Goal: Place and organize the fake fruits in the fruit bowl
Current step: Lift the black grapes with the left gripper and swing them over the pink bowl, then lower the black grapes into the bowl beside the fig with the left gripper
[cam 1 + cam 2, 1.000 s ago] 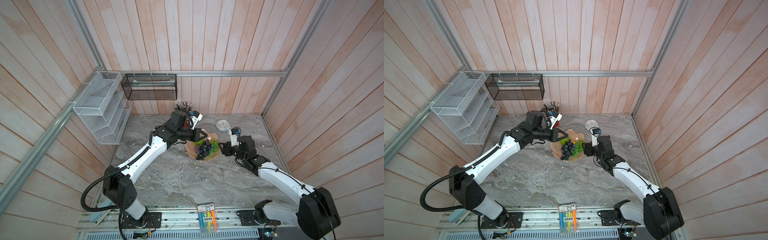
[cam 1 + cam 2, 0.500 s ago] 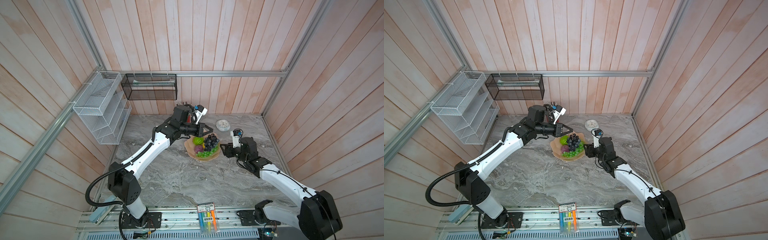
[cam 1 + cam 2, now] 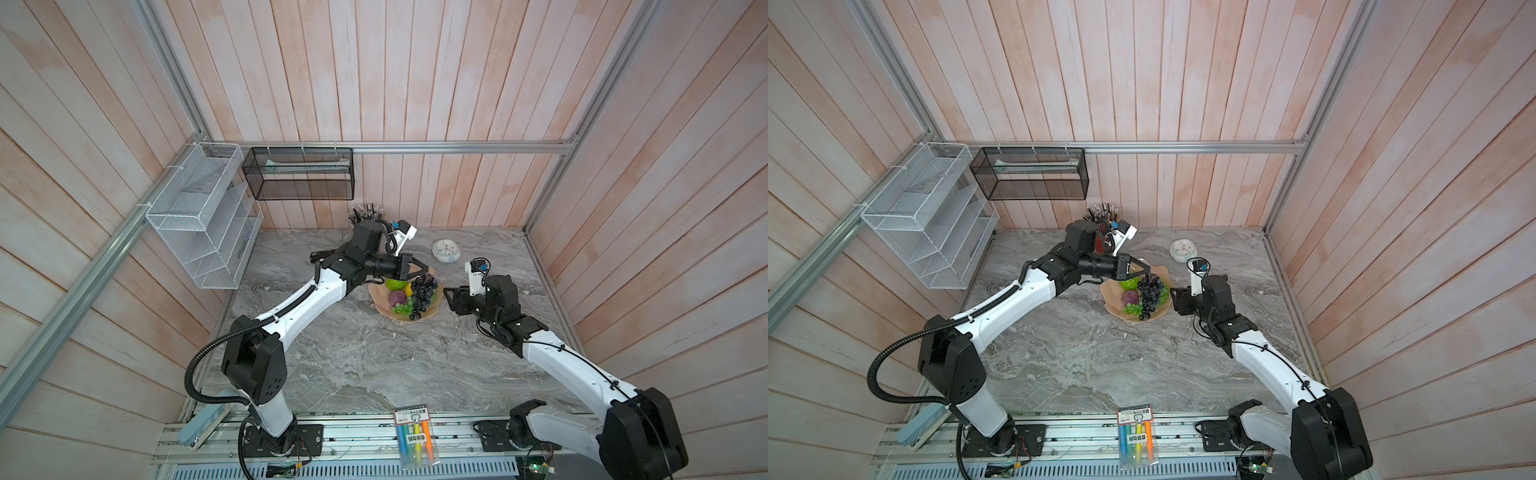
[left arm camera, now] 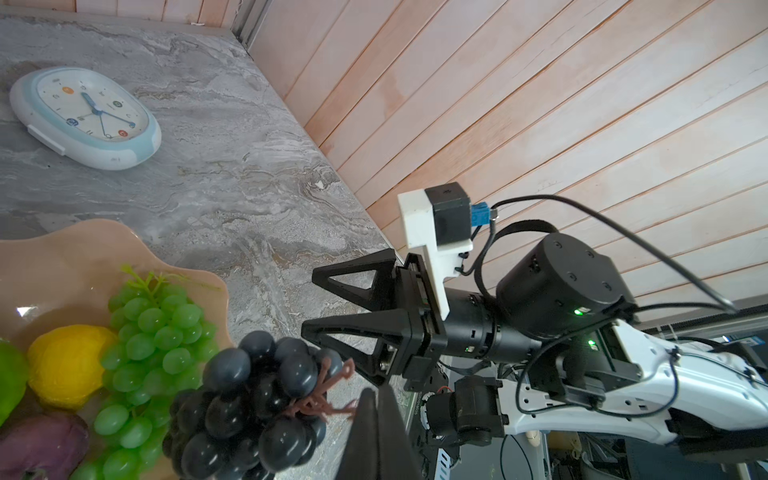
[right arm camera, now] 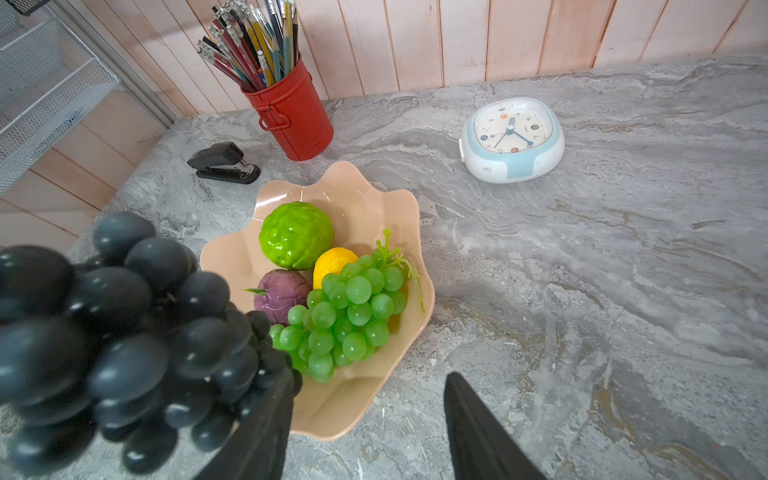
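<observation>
Bowl (image 5: 353,183) sits toward the back of the marble table (image 3: 353,353), in front of the pencil cup (image 5: 295,120) and clock (image 5: 511,139). Four fruits in it: lime ball (image 5: 296,235) at the back, yellow fruit (image 5: 332,259) and purple fruit (image 5: 280,295) side by side in the middle, green grapes (image 5: 349,307) along the front, touching both. The fifth, the dark grapes (image 3: 422,293), are not set down yet. They hang by their brown stem from the left gripper (image 3: 426,272), whose fingers (image 4: 365,432) are pressed together on that stem, clear in the left wrist view. In both top views the bunch dangles over the bowl's right half, above the green grapes; can't tell whether the lowest berries touch anything. Right gripper (image 3: 448,300) is just right of the bowl, low over the table, jaws spread with nothing between them, pointing at the bowl. Stapler (image 5: 224,163) lies left of the bowl, near the cup. Marker pack (image 3: 415,436) is at the front edge, well apart.
</observation>
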`<action>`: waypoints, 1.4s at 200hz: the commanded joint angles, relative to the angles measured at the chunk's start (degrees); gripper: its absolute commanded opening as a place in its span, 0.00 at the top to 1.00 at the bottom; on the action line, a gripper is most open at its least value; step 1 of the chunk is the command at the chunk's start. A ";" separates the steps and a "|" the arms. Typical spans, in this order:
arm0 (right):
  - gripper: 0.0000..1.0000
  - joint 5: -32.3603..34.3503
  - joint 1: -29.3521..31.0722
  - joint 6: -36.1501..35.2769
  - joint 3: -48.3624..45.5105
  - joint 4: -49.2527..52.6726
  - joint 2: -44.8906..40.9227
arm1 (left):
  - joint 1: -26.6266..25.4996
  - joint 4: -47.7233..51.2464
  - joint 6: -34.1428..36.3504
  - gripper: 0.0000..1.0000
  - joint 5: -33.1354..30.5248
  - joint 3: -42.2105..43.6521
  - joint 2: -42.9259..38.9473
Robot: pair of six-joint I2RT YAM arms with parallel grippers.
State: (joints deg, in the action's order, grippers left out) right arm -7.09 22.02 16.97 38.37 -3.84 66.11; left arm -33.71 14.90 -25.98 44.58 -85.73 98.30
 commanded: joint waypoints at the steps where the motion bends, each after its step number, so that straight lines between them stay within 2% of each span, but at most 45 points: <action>1: 0.41 -1.40 -0.30 0.43 0.21 -0.01 0.93 | 0.41 -3.80 0.06 1.00 -0.71 1.53 -1.90; 84: 0.41 -5.20 0.72 -0.39 4.17 -1.85 5.69 | 5.06 -7.82 -1.71 1.00 0.43 10.54 -7.13; 126: 0.41 -9.26 2.44 -1.37 7.88 -4.18 12.02 | 6.69 -8.05 -1.26 1.00 -0.35 13.64 -8.59; 172: 0.42 -9.89 5.77 -2.23 12.61 -6.80 20.67 | 9.16 -8.10 -1.10 1.00 -0.39 16.63 -10.49; 237: 0.46 -10.19 9.89 -2.93 14.27 -8.24 27.86 | 12.80 -7.67 0.40 1.00 0.11 18.11 -8.80; 280: 0.48 -10.85 11.13 -3.16 14.79 -8.65 31.41 | 14.45 -7.61 1.41 1.00 1.38 15.85 -4.79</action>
State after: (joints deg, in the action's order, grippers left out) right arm -16.84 32.51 14.76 51.81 -11.62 95.50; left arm -19.86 8.93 -26.50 44.58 -68.23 91.22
